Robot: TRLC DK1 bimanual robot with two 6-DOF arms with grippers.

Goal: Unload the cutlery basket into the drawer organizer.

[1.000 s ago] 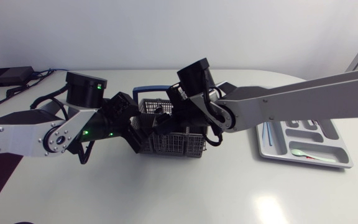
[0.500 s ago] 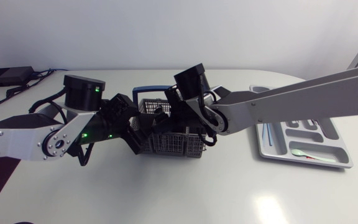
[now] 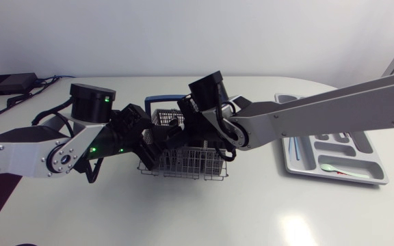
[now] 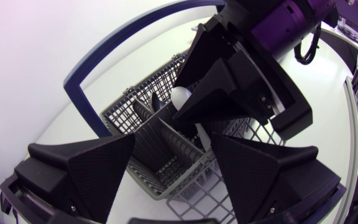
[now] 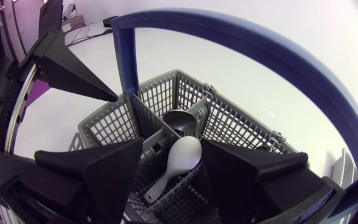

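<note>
Since the white spoon (image 5: pixel 176 163) looks like light, stiff, slick plastic, I judge it best pinched at the neck under its bowl, where it leans bowl-up in the cutlery basket (image 3: pixel 183 164) at mid-table. The right gripper (image 5: pixel 173 149) straddles it, fingers apart, nothing clamped. The left gripper (image 4: pixel 173 140) is also spread, at the basket's left corner. The smooth white table (image 3: pixel 252 212) runs right to the drawer organizer (image 3: pixel 371 154)

What sat on the table besides the job
I saw a white table (image 3: pixel 183 215) with a flat black box (image 3: pixel 7 83) lying at its far left corner. Dark cables (image 3: pixel 20 100) lay just beside the box and trailed along that edge.
</note>
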